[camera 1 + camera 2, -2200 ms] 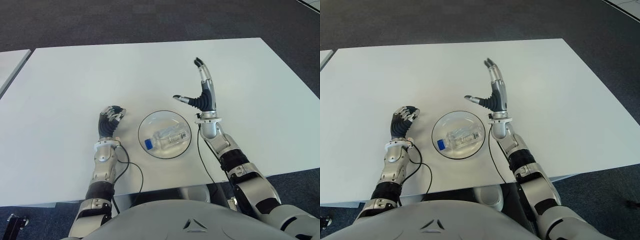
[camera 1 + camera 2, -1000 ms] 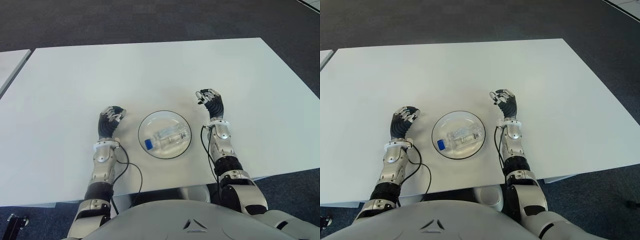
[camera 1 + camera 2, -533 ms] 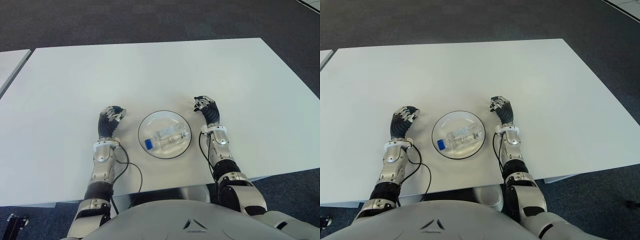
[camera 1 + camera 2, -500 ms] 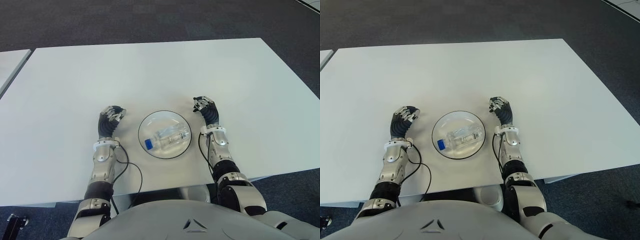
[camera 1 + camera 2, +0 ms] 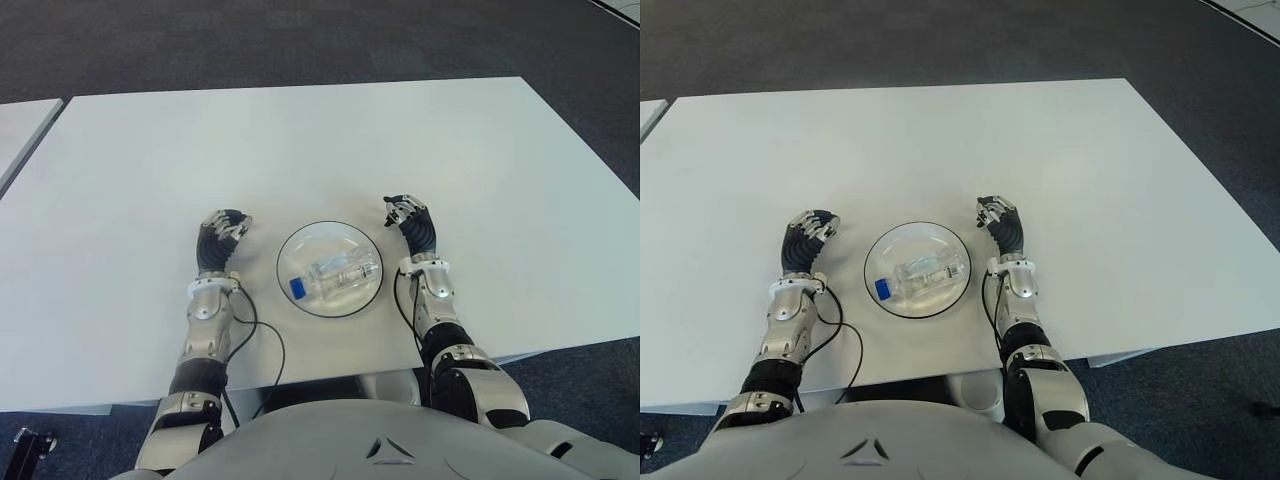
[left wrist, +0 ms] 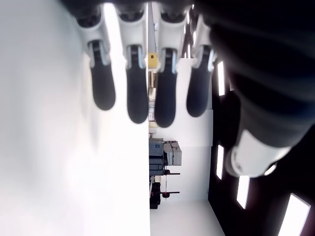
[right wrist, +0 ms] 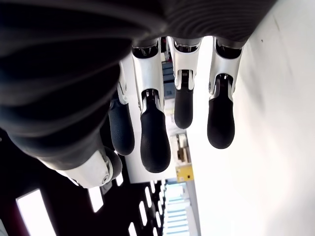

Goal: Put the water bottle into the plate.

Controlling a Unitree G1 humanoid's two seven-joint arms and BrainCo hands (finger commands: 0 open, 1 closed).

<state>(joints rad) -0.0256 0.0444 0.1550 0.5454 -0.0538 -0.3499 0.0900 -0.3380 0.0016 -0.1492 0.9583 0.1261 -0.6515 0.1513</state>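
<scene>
A clear water bottle (image 5: 332, 276) with a blue cap lies on its side inside the glass plate (image 5: 296, 245), cap toward my left. The plate sits on the white table (image 5: 300, 140) near its front edge. My right hand (image 5: 408, 218) is just right of the plate, fingers curled and holding nothing; its wrist view shows bent fingertips (image 7: 155, 140) with nothing between them. My left hand (image 5: 220, 233) shows left of the plate, also curled, its fingers (image 6: 137, 96) closed on nothing.
A black cable (image 5: 262, 340) loops from my left forearm across the table's front edge. A second white table corner (image 5: 20, 125) shows at the far left. Dark carpet (image 5: 300, 40) surrounds the table.
My right hand went from raised and open to curled, came down toward my body and now sits beside the plate. The bottle and left hand stayed where they were.
</scene>
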